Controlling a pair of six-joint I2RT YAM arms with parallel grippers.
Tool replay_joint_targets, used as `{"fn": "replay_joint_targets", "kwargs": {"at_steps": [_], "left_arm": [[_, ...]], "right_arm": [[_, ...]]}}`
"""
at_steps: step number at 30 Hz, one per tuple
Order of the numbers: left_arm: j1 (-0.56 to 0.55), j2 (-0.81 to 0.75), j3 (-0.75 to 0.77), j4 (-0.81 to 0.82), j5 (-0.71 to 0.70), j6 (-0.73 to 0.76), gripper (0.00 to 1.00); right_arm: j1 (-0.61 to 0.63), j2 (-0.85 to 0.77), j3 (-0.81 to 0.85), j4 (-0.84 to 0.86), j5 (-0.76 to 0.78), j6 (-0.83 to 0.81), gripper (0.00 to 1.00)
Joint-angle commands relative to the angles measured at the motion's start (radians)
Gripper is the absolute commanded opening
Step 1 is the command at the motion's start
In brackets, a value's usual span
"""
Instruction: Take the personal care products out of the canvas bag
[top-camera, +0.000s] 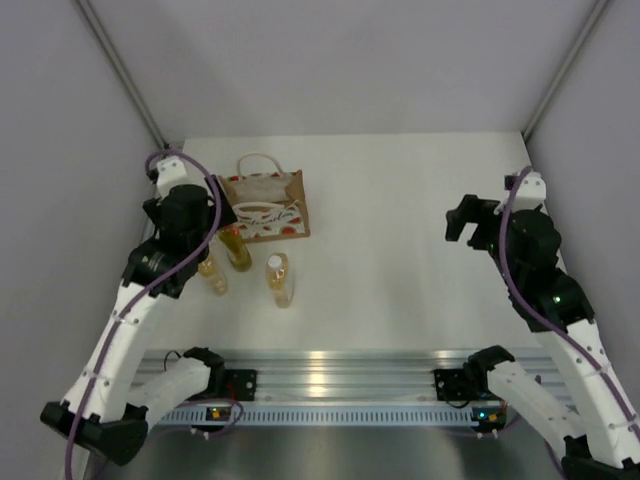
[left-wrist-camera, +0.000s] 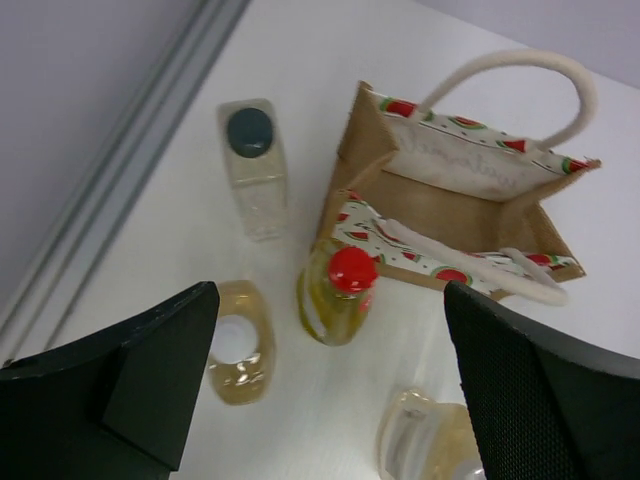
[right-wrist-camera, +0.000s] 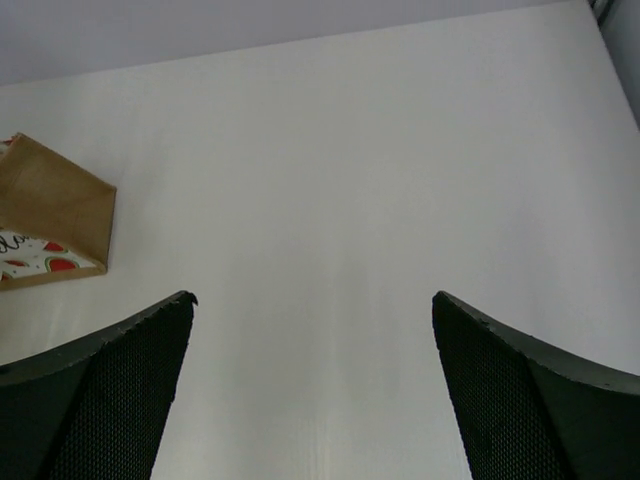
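Note:
The tan canvas bag (top-camera: 270, 205) stands open at the back left, and its inside looks bare in the left wrist view (left-wrist-camera: 455, 195). Its corner also shows in the right wrist view (right-wrist-camera: 50, 200). Four bottles stand on the table in front of it: a yellow-green one with a red cap (left-wrist-camera: 338, 295) (top-camera: 237, 248), two amber ones with white caps (left-wrist-camera: 238, 345) (left-wrist-camera: 430, 440) (top-camera: 212, 275) (top-camera: 279, 280), and a clear dark-capped one (left-wrist-camera: 255, 170), hidden under the arm from above. My left gripper (left-wrist-camera: 328, 380) (top-camera: 198, 230) hovers open and empty above the bottles. My right gripper (right-wrist-camera: 315, 300) (top-camera: 465, 218) is open and empty over bare table at the right.
Grey walls with metal frame bars (top-camera: 120, 70) close in the white table (top-camera: 400, 200) on the left, back and right. A wall rail (left-wrist-camera: 120, 190) runs close beside the dark-capped bottle. An aluminium rail (top-camera: 330, 375) with the arm bases runs along the near edge.

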Motion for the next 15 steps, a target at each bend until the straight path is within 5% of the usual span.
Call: {"fn": "replay_joint_targets", "kwargs": {"at_steps": [1, 15], "left_arm": [[0.034, -0.130, 0.029, -0.129, -0.086, 0.068, 0.98], [0.034, -0.539, 0.039, -0.431, 0.018, 0.121, 0.98]], "right_arm": [[-0.008, -0.101, 0.013, -0.101, 0.087, -0.051, 0.99], [0.028, -0.323, 0.169, -0.394, 0.215, -0.131, 1.00]]}}
